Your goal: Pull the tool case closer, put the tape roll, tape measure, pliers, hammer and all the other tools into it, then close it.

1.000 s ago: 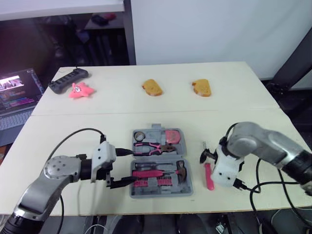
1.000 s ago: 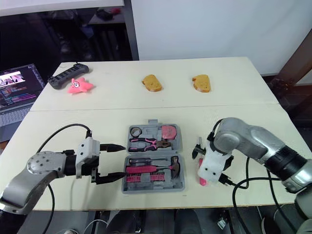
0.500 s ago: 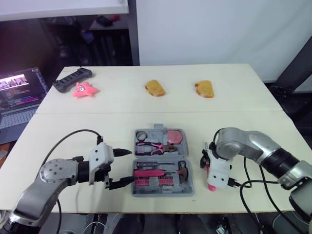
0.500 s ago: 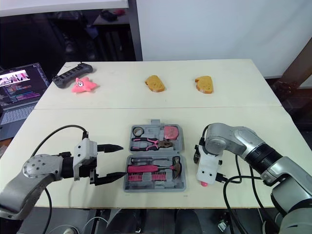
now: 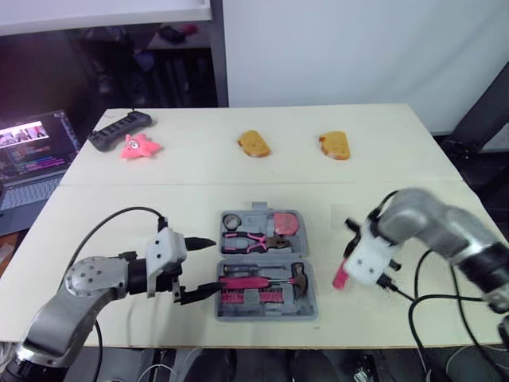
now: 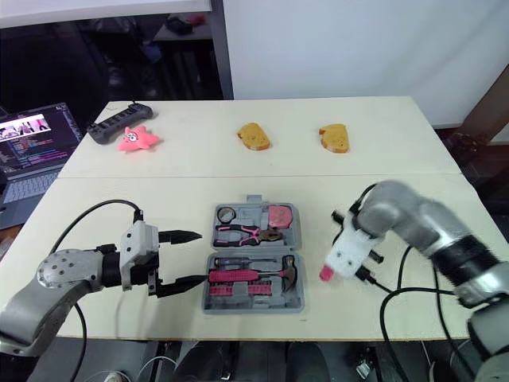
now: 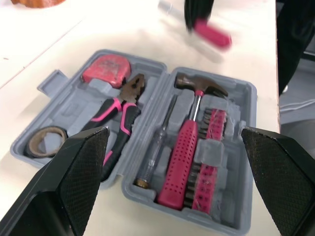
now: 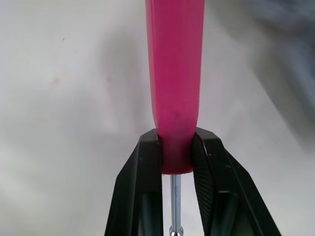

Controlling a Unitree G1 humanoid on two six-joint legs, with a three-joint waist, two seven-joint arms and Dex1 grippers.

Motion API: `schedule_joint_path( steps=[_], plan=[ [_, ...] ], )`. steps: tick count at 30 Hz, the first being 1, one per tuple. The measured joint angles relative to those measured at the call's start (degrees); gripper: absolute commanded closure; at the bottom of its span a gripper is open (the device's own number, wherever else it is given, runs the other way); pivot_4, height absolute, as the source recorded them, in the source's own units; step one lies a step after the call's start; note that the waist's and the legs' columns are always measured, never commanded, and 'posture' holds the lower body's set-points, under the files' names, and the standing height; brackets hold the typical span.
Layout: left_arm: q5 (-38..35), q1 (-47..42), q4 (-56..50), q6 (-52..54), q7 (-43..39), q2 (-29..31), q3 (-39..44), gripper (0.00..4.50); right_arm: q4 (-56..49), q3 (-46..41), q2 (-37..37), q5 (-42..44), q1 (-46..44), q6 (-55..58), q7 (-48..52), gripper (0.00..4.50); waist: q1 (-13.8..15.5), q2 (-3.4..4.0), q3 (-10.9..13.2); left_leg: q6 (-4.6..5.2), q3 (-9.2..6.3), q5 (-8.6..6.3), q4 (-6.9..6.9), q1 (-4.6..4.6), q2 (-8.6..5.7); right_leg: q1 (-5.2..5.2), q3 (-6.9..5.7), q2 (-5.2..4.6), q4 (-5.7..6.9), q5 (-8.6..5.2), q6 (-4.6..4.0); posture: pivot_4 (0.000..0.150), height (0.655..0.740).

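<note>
Packing what looks like the last loose tool. Pinching the pink plastic-handled screwdriver with thin steel shaft point(image 8: 174, 73) at the handle's shaft end with the right gripper point(image 8: 175, 147), above the pale table point(image 5: 413, 199), just right of the open grey plastic tool case point(image 5: 266, 311). Holding the left gripper point(image 5: 204, 267) spread wide beside the case's left edge, gripping nothing. Next: carrying rightward away from the case, lowering toward the table, releasing, then closing the right gripper again. Against half a second ago: lifted off the tabletop and tilted, no longer lying flat.
</note>
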Motion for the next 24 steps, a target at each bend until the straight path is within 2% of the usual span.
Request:
schedule_joint_path(
  steps=[2, 3, 5, 6, 7, 11, 15, 19, 24],
  plan=[
    [-0.09, -0.03, -0.14, 0.0, 0.43, -0.46, -0.05, 0.0, -9.14, -5.05, 1.91, 8.67, -0.25, 28.81, 0.72, 4.18, -0.28, 0.01, -0.01, 0.0, 0.01, 0.0, 0.0, 0.03, 0.02, -0.03, 0.04, 0.03, 0.03, 0.03, -0.05, 0.15, 0.74],
    [-0.12, -0.02, -0.21, 0.04, 0.66, -0.6, -0.05, 0.0, -10.52, -5.69, 3.25, 10.31, -1.47, 38.99, 0.2, 4.18, -0.23, 0.01, -0.01, 0.0, 0.0, 0.0, 0.0, 0.03, 0.02, -0.03, 0.03, 0.03, 0.03, 0.04, -0.08, 0.15, 0.74],
    [-0.21, -0.13, -0.4, 0.75, 1.16, -1.01, -0.21, 0.0, -8.83, -8.55, 10.59, 12.4, -7.01, 70.61, -5.72, 4.18, -0.08, -0.03, -0.03, -0.02, 0.0, 0.01, 0.0, -0.03, -0.02, -0.08, 0.04, -0.01, 0.02, -0.01, -0.32, 0.15, 0.74],
    [-0.39, -0.13, -0.71, 0.97, 1.29, -1.1, -0.26, 0.0, -7.48, -10.57, 12.37, 13.46, -8.2, 82.48, -8.93, 4.18, 0.32, -0.01, -0.05, -0.03, -0.05, 0.01, 0.02, -0.14, -0.04, -0.18, 0.01, -0.04, 0.02, -0.01, -0.34, 0.15, 0.74],
    [-0.46, -0.1, -0.77, 1.04, 1.32, -1.09, -0.25, 0.0, -6.64, -12.04, 12.6, 14.39, -7.83, 88.23, -11.1, 4.18, 1.01, -0.01, -0.06, -0.03, -0.17, 0.01, 0.03, -0.27, -0.09, -0.22, -0.1, -0.07, -0.02, 0.01, -0.3, 0.15, 0.74],
    [-0.59, 0.02, -0.56, 1.12, 1.32, -1.06, -0.1, 0.0, -3.73, -17.12, 12.64, 19.67, 0.48, 95.64, -21.58, 4.18, 3.01, -0.04, -0.08, -0.08, -0.13, 0.04, 0.15, -1.01, -0.22, -0.83, -0.14, -0.19, -0.07, 0.11, -0.12, 0.15, 0.74],
    [-0.82, -0.45, -0.5, 1.23, 1.28, -1.02, -0.12, 0.0, -3.86, -22.24, 14.51, 30.15, 6.64, 96.11, -33.81, 4.18, 2.6, -0.03, -0.08, -0.36, 0.28, 0.22, 0.15, -1.41, -0.2, -1.44, -0.05, -0.17, 0.05, 0.15, -0.05, 0.15, 0.74],
    [-1.05, -0.66, -0.53, 1.24, 1.02, -0.99, -0.14, 0.0, -7.43, -30.49, 24.79, 35.93, 13.0, 96.1, -52.91, 4.18, 1.49, -0.08, -0.12, -0.45, 0.32, 0.29, 0.11, -1.33, -0.1, -1.41, -0.12, -0.04, 0.16, 0.21, -0.15, 0.15, 0.74],
    [-1.13, -0.53, -0.53, 1.26, 0.94, -0.92, -0.13, 0.0, -9.04, -38.46, 36.31, 35.82, 15.67, 96.11, -72.06, 4.18, 1.13, -0.29, -0.28, -0.27, 0.3, 0.2, 0.07, -0.69, -0.08, -0.75, -0.1, 0.09, 0.11, 0.35, -0.22, 0.15, 0.74]
  ],
)
